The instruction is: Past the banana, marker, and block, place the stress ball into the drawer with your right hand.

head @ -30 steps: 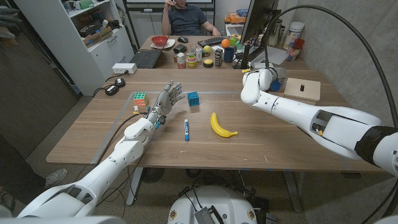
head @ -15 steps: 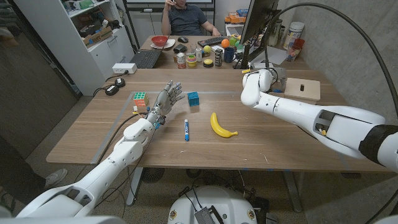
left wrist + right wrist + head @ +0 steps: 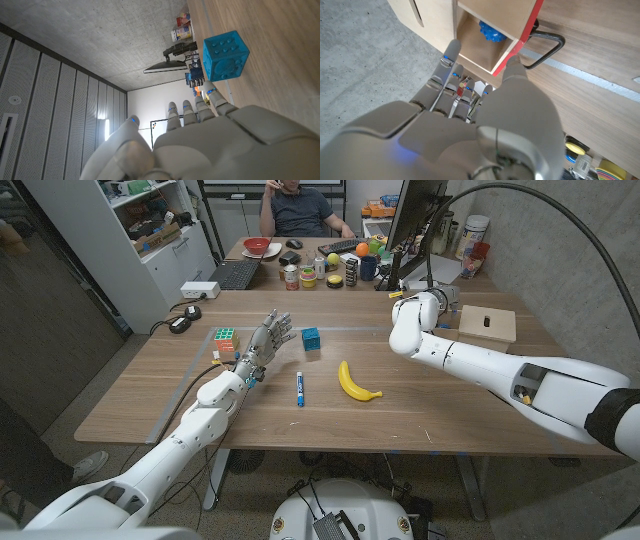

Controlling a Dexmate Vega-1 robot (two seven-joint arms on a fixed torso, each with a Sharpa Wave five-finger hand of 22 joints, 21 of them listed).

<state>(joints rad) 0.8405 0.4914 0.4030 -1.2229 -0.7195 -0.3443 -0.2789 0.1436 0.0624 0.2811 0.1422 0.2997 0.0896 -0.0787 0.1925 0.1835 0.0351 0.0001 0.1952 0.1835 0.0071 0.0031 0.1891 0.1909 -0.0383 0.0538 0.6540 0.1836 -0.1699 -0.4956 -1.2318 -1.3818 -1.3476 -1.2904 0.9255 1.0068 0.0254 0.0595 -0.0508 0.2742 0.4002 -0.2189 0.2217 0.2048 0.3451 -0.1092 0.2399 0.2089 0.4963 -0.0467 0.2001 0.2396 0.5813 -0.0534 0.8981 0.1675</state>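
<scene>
In the right wrist view a blue spiky stress ball (image 3: 492,31) lies inside the open wooden drawer (image 3: 470,37), which has a red front and a black handle (image 3: 546,50). My right hand (image 3: 470,125) hovers just outside the drawer's opening, fingers apart and holding nothing. In the head view that hand (image 3: 414,318) is at the back right, beside the light wooden drawer box (image 3: 487,323). The banana (image 3: 357,383), the blue marker (image 3: 299,388) and the blue block (image 3: 311,339) lie mid-table. My left hand (image 3: 262,344) stands with fingers spread, left of the block (image 3: 226,55).
A Rubik's cube (image 3: 225,340) sits left of my left hand. A second table behind holds a keyboard (image 3: 234,274), a red bowl (image 3: 256,246), cups and a monitor (image 3: 412,220). A person (image 3: 297,208) sits there. A shelf unit (image 3: 150,230) stands at the back left.
My right arm and hand have shifted slightly to the right, towards the drawer box. The left hand and the objects on the table have stayed put.
</scene>
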